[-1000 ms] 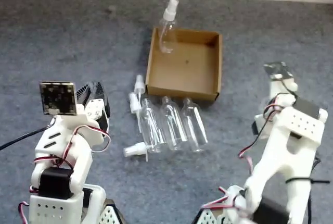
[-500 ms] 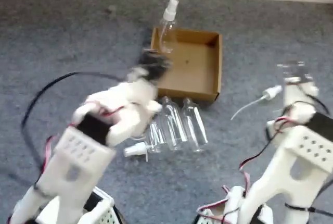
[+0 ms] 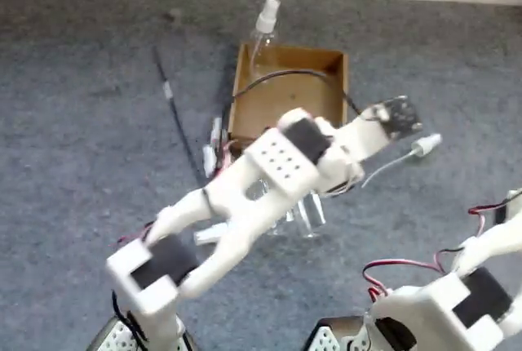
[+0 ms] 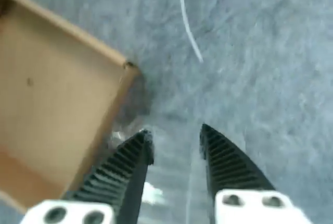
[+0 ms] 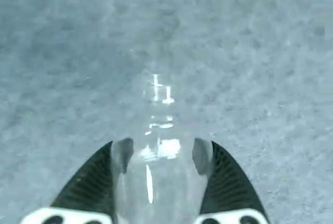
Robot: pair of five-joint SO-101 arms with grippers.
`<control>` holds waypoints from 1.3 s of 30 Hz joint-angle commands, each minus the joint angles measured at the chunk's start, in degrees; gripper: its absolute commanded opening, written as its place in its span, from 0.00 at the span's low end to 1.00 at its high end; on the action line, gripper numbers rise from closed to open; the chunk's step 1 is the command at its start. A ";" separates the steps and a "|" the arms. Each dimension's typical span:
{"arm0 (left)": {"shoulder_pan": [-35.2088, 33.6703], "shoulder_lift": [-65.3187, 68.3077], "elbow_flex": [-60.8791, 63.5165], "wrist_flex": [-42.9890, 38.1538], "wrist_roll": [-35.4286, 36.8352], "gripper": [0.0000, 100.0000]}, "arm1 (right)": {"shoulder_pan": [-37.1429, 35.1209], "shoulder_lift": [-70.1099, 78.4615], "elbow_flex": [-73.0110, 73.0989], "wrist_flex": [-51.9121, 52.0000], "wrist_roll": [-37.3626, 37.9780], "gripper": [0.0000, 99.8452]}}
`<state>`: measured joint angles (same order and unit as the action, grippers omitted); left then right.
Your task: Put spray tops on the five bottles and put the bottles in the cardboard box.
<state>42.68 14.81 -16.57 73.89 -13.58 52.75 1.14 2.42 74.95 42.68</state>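
Clear bottle (image 5: 156, 114) is being gripped by the right tool (image 5: 161, 151). The left tool (image 4: 174, 133) is being held open-jawed at the cardboard box's (image 3: 289, 51) 3 o'clock, near a loose spray top (image 3: 426, 144). One capped bottle (image 3: 263, 28) is seemingly sitting in the box's 11 o'clock corner, so four are probably left.

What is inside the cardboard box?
Mostly bare cardboard box floor; a spray-topped bottle stands at its far corner. The left arm covers the near part.

The cardboard box (image 3: 314, 94) is tan, the bottle (image 5: 156, 182) clear, carpet (image 3: 81, 122) grey.
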 commanded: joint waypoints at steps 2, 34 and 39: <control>0.75 10.95 -17.10 0.00 -0.26 0.13 | 2.33 1.45 -4.18 -7.16 0.26 0.00; 6.37 51.30 -64.84 8.88 0.18 0.13 | 0.13 2.68 12.44 -22.73 0.18 0.00; 5.85 51.30 -58.59 4.66 0.18 0.13 | -0.04 2.68 12.44 -22.73 0.18 0.00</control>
<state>48.40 67.47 -76.53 81.19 -13.58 53.45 4.57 15.34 53.14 42.68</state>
